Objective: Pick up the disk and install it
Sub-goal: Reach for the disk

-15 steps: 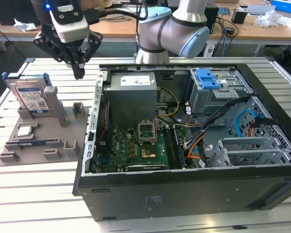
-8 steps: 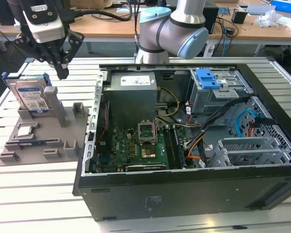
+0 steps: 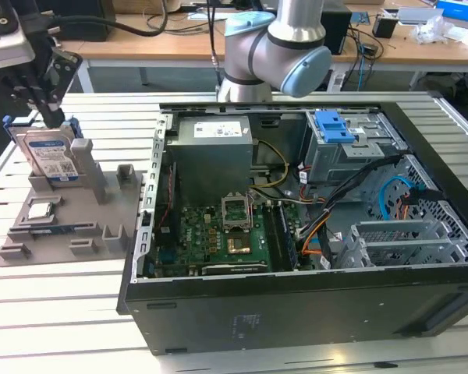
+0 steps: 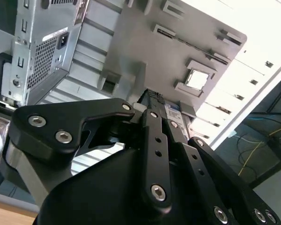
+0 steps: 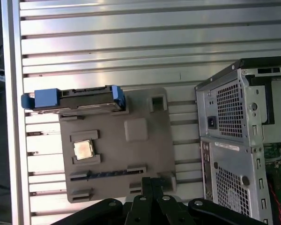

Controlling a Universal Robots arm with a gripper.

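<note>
— Where is the disk (image 3: 51,156)?
— It stands on edge in the grey parts holder (image 3: 62,234), leaning back, at the exterior view's left. It is outside the open computer case (image 3: 296,312).
— And the gripper (image 3: 56,118)?
— It hangs just over the disk's upper edge. Whether it touches, I cannot tell. In the first wrist view its fingers (image 5: 144,190) are drawn together with nothing between them.
— Anything else on the holder?
— A square processor chip (image 3: 39,209) lies flat in its pocket, in front of the disk. The holder sits on the slatted aluminium table (image 3: 62,327), just beside the case
</note>
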